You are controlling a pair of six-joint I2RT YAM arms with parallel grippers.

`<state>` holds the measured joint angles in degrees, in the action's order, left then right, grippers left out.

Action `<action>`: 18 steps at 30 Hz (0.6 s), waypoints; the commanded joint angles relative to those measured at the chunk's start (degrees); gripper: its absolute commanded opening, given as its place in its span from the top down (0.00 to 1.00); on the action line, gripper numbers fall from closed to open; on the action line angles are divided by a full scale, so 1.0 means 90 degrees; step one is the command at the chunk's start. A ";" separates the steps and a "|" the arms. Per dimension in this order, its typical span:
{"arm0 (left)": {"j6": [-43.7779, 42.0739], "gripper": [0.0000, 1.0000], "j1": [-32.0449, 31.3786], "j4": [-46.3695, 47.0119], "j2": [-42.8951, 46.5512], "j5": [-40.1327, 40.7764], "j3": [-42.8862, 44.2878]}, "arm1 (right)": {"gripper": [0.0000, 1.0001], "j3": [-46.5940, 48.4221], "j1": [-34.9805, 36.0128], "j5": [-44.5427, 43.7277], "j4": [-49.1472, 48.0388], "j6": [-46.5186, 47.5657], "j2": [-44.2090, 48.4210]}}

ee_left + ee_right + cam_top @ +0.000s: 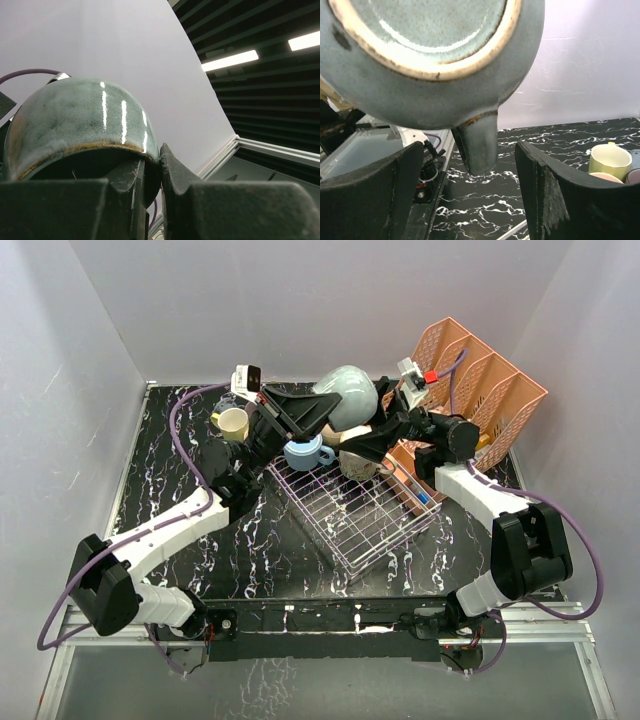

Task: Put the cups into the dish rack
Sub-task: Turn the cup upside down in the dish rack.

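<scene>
Your left claw [159,172] is pinched shut on the rim of the grey-green mug [347,395], one finger inside the wall. It holds the mug in the air at about 12 o'clock of the dish rack [352,525]. Glazed ceramic is stiff, slick and breakable, and likely heavy for a rim pinch, so expect it to swivel. Your right claw [470,195] stands wide and empty, astride the handle [476,145] without touching; that handle looks the safer hold.

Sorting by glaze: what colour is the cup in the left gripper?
Speckled grey-green cup; left wrist view.
</scene>
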<state>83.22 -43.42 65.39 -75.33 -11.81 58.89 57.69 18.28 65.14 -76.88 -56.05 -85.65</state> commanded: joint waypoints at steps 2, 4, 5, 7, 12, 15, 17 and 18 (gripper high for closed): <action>0.0265 1.00 -0.0122 0.1371 -0.0004 0.0326 0.0341 | 0.30 0.0014 0.0039 -0.0446 -0.0914 -0.0565 0.0104; 0.0297 1.00 -0.0129 0.1408 -0.0027 0.0349 0.0323 | 0.31 0.0038 0.0038 -0.0477 -0.1039 -0.0692 0.0093; 0.0311 1.00 -0.0142 0.1441 -0.0033 0.0367 0.0301 | 0.32 0.0044 0.0039 -0.0502 -0.1068 -0.0720 0.0102; 0.0339 1.00 -0.0164 0.1500 -0.0030 0.0398 0.0272 | 0.37 0.0027 0.0034 -0.0540 -0.1175 -0.0793 0.0111; 0.0319 1.00 -0.0176 0.1473 -0.0030 0.0432 0.0203 | 0.61 -0.0009 0.0031 -0.0515 -0.1252 -0.0829 0.0123; 0.0352 1.00 -0.0185 0.1542 -0.0039 0.0447 0.0148 | 0.78 -0.0050 0.0038 -0.0473 -0.1255 -0.0803 0.0132; 0.0357 1.00 -0.0185 0.1548 -0.0029 0.0471 0.0098 | 0.89 -0.0055 0.0031 -0.0473 -0.1245 -0.0818 0.0132; 0.0346 1.00 -0.0184 0.1539 -0.0014 0.0481 0.0063 | 0.92 -0.0049 0.0031 -0.0464 -0.1220 -0.0822 0.0140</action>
<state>88.36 -44.95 68.86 -78.13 -8.49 58.89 57.32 18.33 63.61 -83.02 -61.47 -85.45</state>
